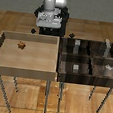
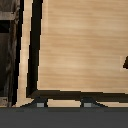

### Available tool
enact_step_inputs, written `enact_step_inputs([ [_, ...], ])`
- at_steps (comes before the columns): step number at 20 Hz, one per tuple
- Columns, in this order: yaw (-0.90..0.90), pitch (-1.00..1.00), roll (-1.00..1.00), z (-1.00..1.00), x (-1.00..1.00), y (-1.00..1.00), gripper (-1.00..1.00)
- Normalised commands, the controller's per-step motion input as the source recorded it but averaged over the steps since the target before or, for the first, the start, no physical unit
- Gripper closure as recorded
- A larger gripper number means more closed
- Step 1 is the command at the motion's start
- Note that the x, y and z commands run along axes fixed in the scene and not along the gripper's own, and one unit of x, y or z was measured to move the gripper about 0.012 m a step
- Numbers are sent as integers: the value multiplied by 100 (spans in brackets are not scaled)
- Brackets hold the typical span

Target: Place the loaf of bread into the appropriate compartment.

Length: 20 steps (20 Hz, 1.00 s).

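The loaf of bread [image 1: 21,46] is a tiny brown lump on the floor of the light tan tray [image 1: 1,61], toward the exterior view's left. In the wrist view only a sliver of the loaf [image 2: 126,62] shows at the picture's edge. My gripper [image 1: 48,27] hangs above the tray's far rim, well away from the loaf. It is open [image 2: 63,104], its two fingertips [image 2: 40,104] apart with nothing between them. The compartment [image 1: 82,71] is the near cell of the dark bin beside the tray, marked by a small low grey cube [image 1: 76,68].
The dark-brown four-cell bin [image 1: 61,58] stands right beside the tray, on the exterior view's right. Its two far cells hold taller grey blocks [image 1: 77,44] [image 1: 107,44]. A whitish rounded piece [image 1: 108,68] sits in the other near cell. Both containers stand on thin legs.
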Motion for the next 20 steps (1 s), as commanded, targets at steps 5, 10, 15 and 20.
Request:
enact_step_inputs([
  [5, 0, 0, 0, 0, 0, -20, -100],
  [10, 0, 0, 0, 0, 0, -100, -100],
  [15, 0, 0, 0, 0, 0, -100, -100],
  [20, 0, 0, 0, 0, 45, -40, -100],
])
